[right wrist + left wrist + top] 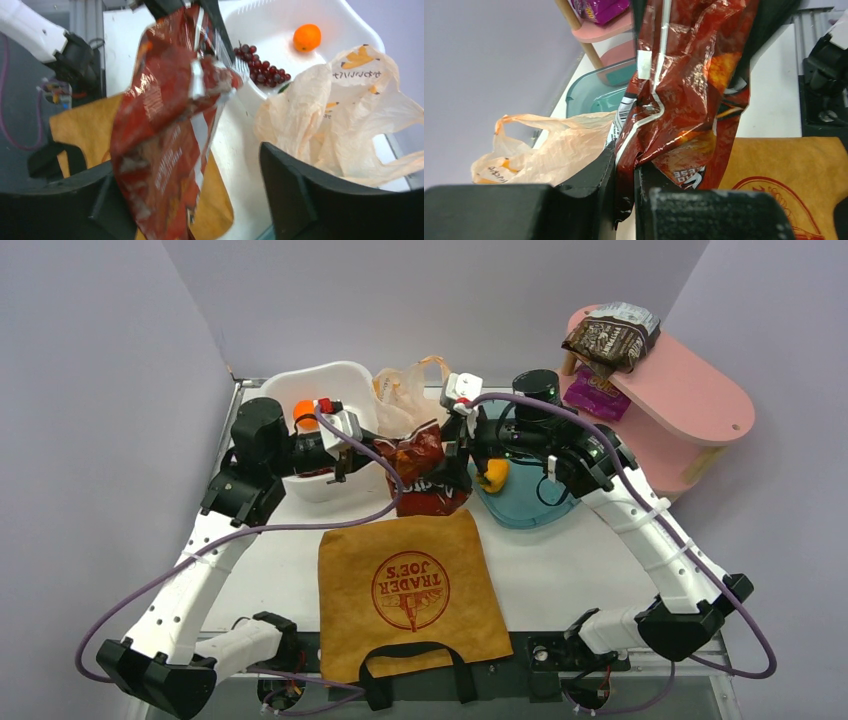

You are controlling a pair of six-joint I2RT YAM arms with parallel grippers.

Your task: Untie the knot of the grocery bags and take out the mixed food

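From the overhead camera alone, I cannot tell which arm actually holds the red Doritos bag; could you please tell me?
Observer: The left gripper has its jaws shut on one edge of the Doritos bag.
Operator: And the right gripper, please?
Observer: Its jaws stand wide apart, with the bag hanging between them, unclamped.
Operator: Does the white tub hold anything besides the orange?
Observer: Yes, dark red grapes lie near it.
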